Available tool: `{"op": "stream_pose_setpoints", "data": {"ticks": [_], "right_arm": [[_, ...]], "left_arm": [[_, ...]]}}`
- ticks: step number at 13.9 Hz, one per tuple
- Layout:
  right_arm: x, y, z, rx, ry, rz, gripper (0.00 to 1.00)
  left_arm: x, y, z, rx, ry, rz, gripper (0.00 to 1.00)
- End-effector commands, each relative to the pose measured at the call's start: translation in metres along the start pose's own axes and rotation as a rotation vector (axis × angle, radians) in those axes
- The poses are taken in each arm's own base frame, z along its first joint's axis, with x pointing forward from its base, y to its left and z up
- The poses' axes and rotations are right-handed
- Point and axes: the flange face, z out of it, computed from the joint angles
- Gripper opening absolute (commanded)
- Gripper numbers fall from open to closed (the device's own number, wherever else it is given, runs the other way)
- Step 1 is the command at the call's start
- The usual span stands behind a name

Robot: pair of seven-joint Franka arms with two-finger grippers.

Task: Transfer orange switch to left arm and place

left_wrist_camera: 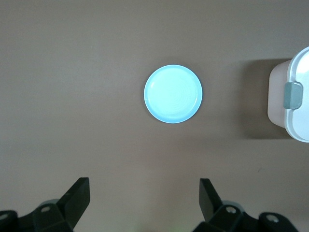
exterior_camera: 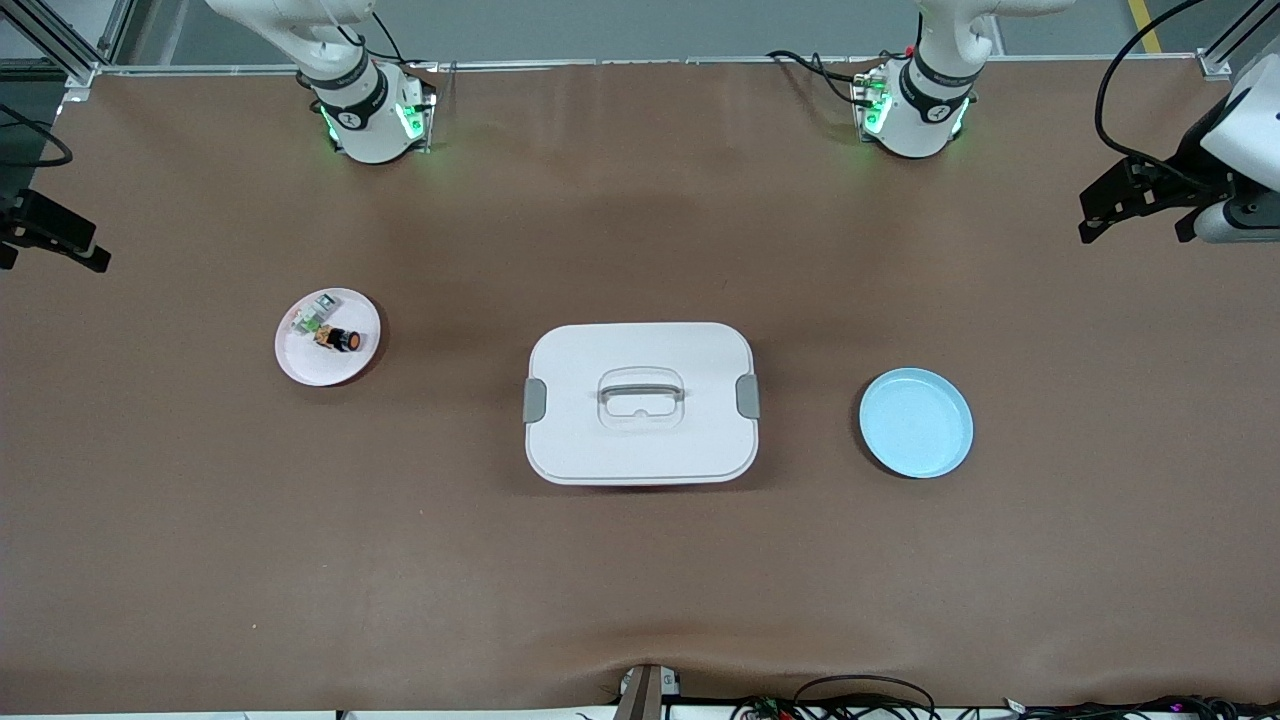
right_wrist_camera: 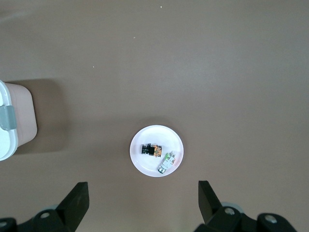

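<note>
Orange-capped, the orange switch (exterior_camera: pixel 340 340) is seen lying on a pink plate (exterior_camera: pixel 300 360) toward the right arm's end; light, rigid and prone to rolling, it is best gripped across its black body; the right gripper (right_wrist_camera: pixel 142 203) and left gripper (left_wrist_camera: pixel 145 203) are held high, fingers apart; the box (exterior_camera: pixel 640 402) sits between the plates.

box (exterior_camera: pixel 640 440): smooth white plastic | table (exterior_camera: pixel 640 580): matt brown, maybe paper | blue plate (exterior_camera: pixel 916 422): glossy

I am watching from high across the table (exterior_camera: pixel 200 550); my wrist cameras are looking straight down (both catching the box (exterior_camera: pixel 640 403) edge).
</note>
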Motion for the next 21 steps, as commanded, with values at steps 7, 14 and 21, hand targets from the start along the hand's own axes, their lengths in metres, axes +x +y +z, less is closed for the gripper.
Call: {"op": "stream_pose_setpoints", "data": {"ticks": [7,14,21], "right_arm": [[0.001,0.001,-0.003,-0.004,0.004,0.017,1.0],[0.005,0.009,-0.003,-0.004,0.024,0.03,1.0],[0.005,0.023,0.006,-0.009,-0.017,0.053,1.0]], "left_arm": [[0.005,-0.002,-0.009,0.002,0.008,-0.003,1.0],[0.003,-0.003,0.002,0.005,-0.028,-0.015,1.0],[0.002,-0.003,0.004,0.006,-0.034,-0.016,1.0]]}}
